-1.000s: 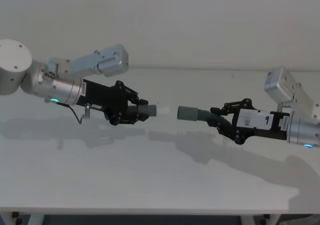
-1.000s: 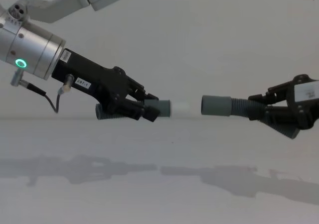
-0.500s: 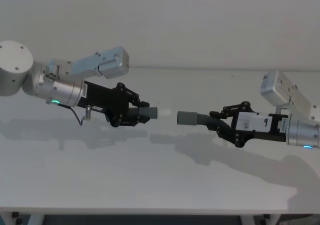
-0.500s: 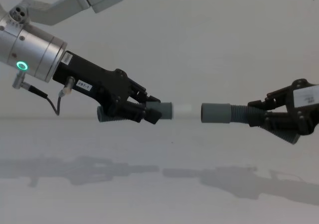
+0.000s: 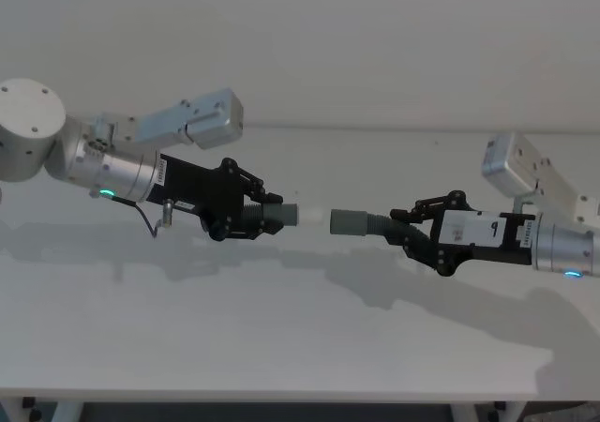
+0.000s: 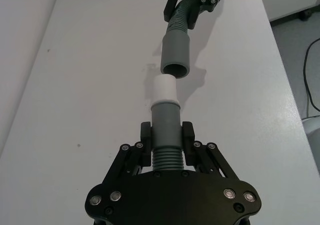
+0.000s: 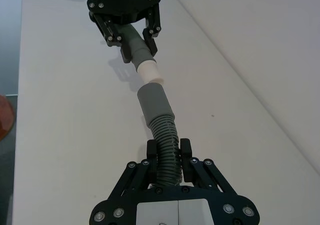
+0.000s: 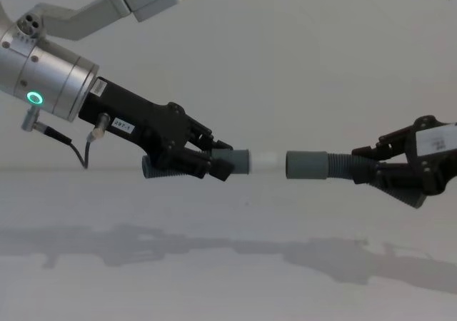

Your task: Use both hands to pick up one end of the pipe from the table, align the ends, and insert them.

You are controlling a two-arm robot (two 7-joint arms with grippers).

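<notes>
- White desk (image 5: 281,347) below, both pieces aloft.
- Left gripper (image 8: 214,162) clamping short piece (image 6: 165,116); right gripper (image 8: 371,171) clamping ribbed piece (image 7: 162,130).
- Tip (image 8: 265,161) just short of collar (image 8: 305,165): keep coaxial, push slowly.

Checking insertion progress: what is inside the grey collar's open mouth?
The collar mouth looks dark and empty; the white tip sits just outside it. Deeper inside cannot be seen.

left arm: comes in from the left, wrist tilted a bit downward, green ring lit
left pincer (image 5: 267,215): fingers (image 6: 146,137) clamped on its short pipe piece (image 6: 164,115)
right arm: reaches in from the right, roughly level
right pincer (image 5: 412,230): clamped on its ribbed piece (image 7: 160,120), facing the left one, held up in the air
</notes>
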